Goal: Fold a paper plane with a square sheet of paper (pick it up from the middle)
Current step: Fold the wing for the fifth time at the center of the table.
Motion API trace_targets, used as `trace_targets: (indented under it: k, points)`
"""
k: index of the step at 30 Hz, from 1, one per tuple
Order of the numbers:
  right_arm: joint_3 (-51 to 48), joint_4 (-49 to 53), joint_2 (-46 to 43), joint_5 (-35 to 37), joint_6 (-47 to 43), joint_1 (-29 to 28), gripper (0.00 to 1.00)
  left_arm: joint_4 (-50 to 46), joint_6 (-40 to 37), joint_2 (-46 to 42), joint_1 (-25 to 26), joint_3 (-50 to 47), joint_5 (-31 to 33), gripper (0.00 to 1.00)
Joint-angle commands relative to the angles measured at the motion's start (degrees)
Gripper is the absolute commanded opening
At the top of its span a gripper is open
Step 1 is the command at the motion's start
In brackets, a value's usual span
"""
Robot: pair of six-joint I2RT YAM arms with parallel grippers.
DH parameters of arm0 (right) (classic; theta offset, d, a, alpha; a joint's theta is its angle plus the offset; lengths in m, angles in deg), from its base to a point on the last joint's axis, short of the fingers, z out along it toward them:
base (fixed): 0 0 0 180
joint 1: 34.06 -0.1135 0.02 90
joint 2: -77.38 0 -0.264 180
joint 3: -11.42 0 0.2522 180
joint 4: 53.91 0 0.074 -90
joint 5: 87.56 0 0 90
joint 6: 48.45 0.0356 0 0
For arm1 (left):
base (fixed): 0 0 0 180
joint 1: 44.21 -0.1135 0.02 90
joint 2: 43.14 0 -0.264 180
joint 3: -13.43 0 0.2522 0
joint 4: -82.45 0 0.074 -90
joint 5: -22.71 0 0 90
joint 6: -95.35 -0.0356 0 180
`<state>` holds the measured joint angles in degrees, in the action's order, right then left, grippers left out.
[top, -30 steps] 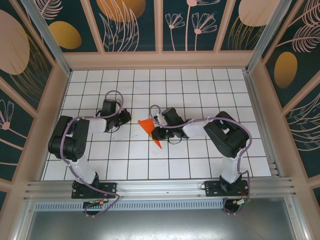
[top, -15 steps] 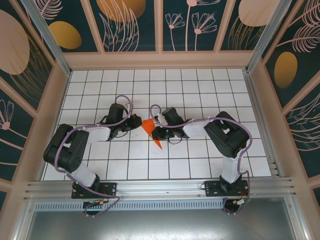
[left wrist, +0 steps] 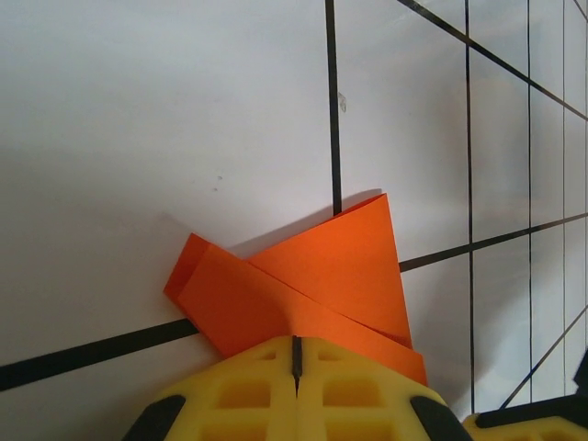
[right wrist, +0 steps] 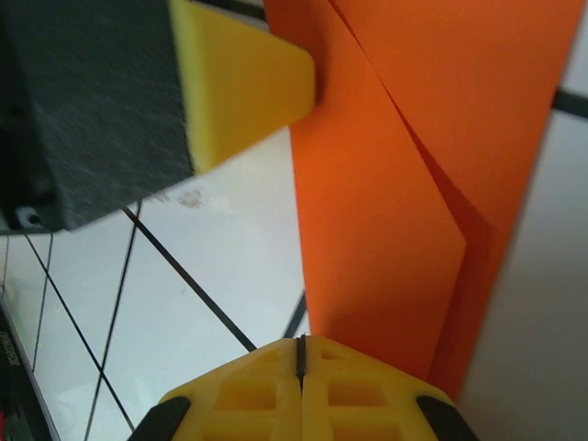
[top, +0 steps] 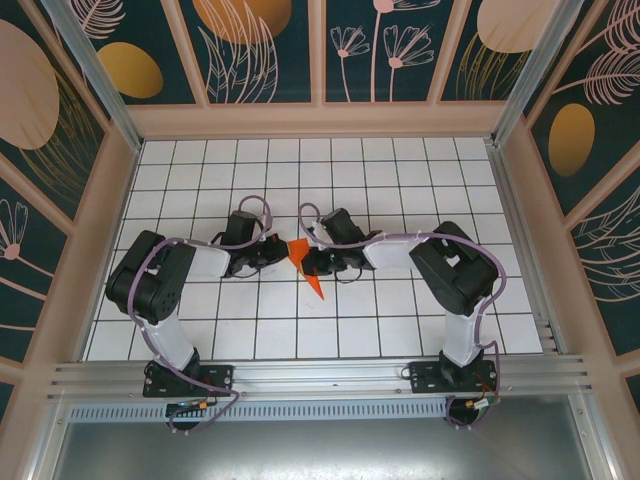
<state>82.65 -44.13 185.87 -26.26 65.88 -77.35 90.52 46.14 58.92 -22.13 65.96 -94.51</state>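
Note:
The orange-red paper (top: 303, 262) lies on the white tiled floor, folded into a narrow pointed shape whose tip points toward the near edge. In the left wrist view its layered flaps (left wrist: 317, 271) fan out just ahead of my left gripper (left wrist: 296, 342), which is shut, with the paper's edge running under its tips. My right gripper (right wrist: 300, 342) is also shut, and the long folded strip (right wrist: 386, 193) passes beneath its tips. From above, the left gripper (top: 280, 250) and right gripper (top: 309, 262) meet at the paper from either side. A yellow left fingertip (right wrist: 243, 83) touches the paper's edge.
Patterned walls and a beige frame (top: 320, 120) close in the tiled floor (top: 300, 180) on three sides. A metal rail (top: 320, 375) carries both arm bases along the near edge. Open tiles lie beyond and in front of the paper.
My left arm has swung right and brought its gripper up against the paper's left side. The flap that stuck out to the left is now drawn in. The right gripper has barely shifted.

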Motion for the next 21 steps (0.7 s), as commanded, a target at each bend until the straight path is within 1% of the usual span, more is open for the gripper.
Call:
trace_targets:
  k: [1,7,11,15,21]
  points:
    - [3.7,1.0,1.1,-0.2,-0.9,-0.4,0.0,-3.1,-0.8,3.5,0.4,1.0,3.3,0.0]
    - [6.8,1.1,5.1,1.1,-0.7,-0.4,0.0,-6.6,-1.2,4.2,0.4,2.4,5.2,0.0]
    - [6.5,1.2,6.0,1.2,-0.4,-0.4,0.0,-9.3,-1.0,4.6,0.4,3.3,6.8,0.0]
    - [3.8,2.0,4.4,0.9,-1.0,-0.7,0.0,-12.0,-0.3,5.5,0.4,4.2,9.0,0.0]
    - [-3.1,3.9,-0.1,-2.7,-3.6,-1.5,0.0,-14.8,1.9,6.5,0.4,4.9,12.8,0.0]
